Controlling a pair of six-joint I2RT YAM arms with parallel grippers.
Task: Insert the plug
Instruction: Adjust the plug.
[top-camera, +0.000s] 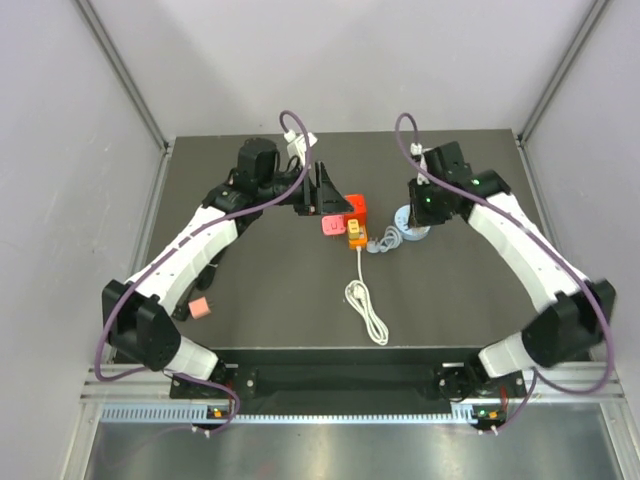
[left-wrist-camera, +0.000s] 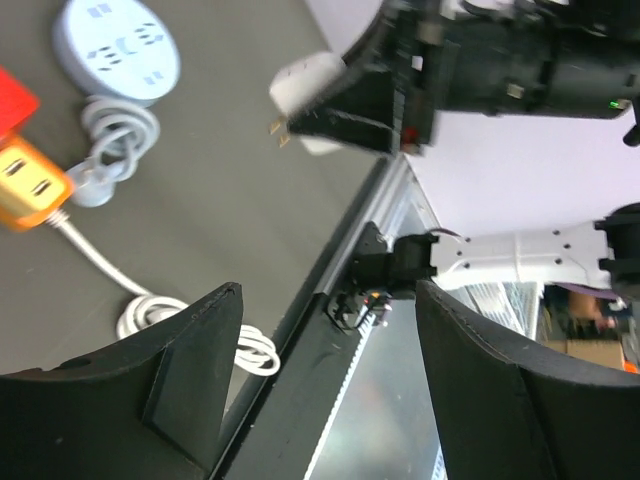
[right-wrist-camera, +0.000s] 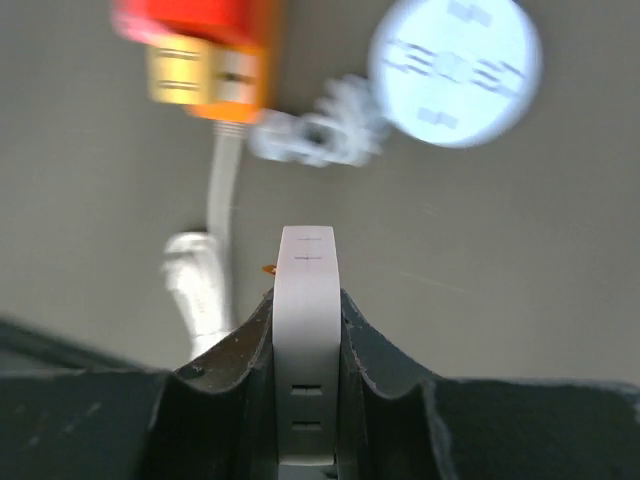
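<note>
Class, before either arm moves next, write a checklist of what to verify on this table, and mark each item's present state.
1. Left gripper: jaws open, nothing between them: ok.
2. Right gripper: jaws shut on the white adapter: ok.
3. Red plug seated in the orange strip: cannot tell; it sits against the strip's far end.
4. Round socket face uncovered: ok.
5. White cord lying away from both grippers: ok.
</note>
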